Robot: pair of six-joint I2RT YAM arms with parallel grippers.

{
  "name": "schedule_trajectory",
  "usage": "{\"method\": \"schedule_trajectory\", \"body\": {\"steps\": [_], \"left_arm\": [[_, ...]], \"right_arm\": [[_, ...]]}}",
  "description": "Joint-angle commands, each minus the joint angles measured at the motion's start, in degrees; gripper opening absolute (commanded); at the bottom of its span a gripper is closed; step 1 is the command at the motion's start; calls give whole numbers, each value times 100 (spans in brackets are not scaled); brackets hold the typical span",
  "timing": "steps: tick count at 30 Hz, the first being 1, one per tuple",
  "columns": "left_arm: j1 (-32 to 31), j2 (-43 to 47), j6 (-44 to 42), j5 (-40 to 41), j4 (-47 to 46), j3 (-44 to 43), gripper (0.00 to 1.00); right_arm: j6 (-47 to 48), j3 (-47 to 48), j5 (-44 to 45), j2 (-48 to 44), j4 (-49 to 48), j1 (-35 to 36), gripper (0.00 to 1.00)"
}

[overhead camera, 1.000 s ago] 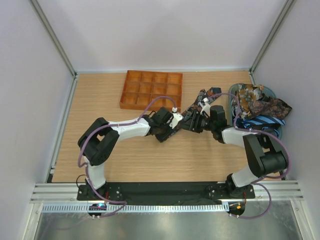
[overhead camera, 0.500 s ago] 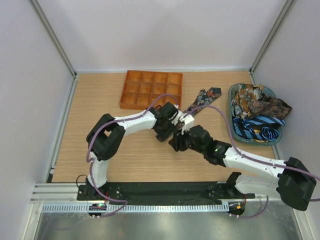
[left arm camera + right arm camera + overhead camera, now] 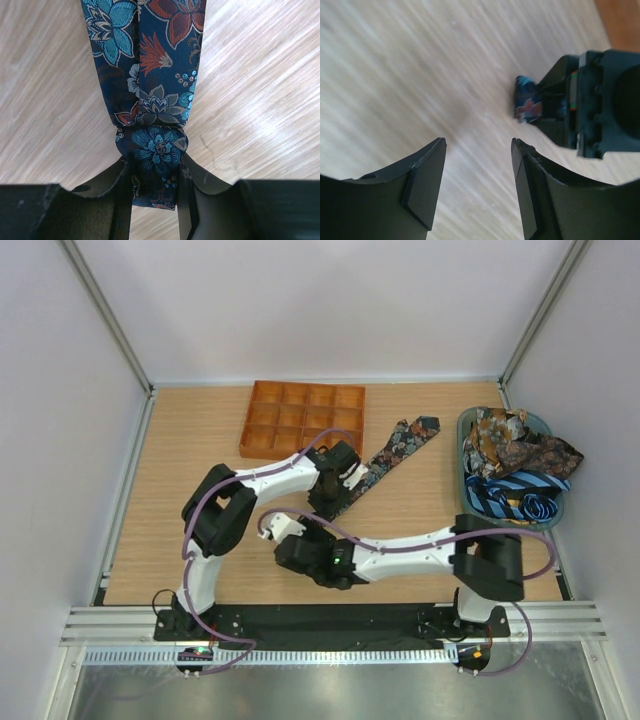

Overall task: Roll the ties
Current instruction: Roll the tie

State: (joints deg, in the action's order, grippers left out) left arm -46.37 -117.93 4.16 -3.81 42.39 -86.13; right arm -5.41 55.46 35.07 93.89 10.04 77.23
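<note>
**Near.** The right gripper (image 3: 479, 147) hangs over bare table (image 3: 395, 60). Its fingers (image 3: 427, 185) stand apart with nothing between them. In the top view the right arm stretches leftward across the near part of the table.

**Middle.** Just beyond it, the left gripper (image 3: 154, 192) has its fingers (image 3: 120, 195) clamped on either side of the roll (image 3: 157, 147). The roll is the wound-up end of a floral tie (image 3: 160, 60) in dark blue, teal and rust. The rest of the tie lies flat on the table and widens as it runs diagonally away to the right. It ends in a broad pointed tip (image 3: 428, 425). The right wrist view shows the roll as a small blue bundle at the left gripper's tip.

**Far left.** An orange gridded tray (image 3: 303, 420) sits toward the back wall. Its near right corner is close to the flat tie but apart from it.

**Far right.** A teal basket (image 3: 463, 455) at the table's right edge holds a heap of ties (image 3: 515, 445). Brown and orange patterned ties lie toward the back and a blue striped one (image 3: 520, 485) toward the front. Some fabric drapes over the right rim. The basket stands apart from the tip.
</note>
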Motion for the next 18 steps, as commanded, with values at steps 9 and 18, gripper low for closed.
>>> {"method": "schedule_trajectory", "body": {"steps": [9, 18], "left_arm": [[23, -336, 93, -375, 893, -158, 24], [31, -529, 128, -418, 1175, -431, 24]], "right_arm": [[795, 2055, 1871, 1991, 1983, 3, 67], [1015, 2777, 2311, 2784, 2582, 2, 70]]}}
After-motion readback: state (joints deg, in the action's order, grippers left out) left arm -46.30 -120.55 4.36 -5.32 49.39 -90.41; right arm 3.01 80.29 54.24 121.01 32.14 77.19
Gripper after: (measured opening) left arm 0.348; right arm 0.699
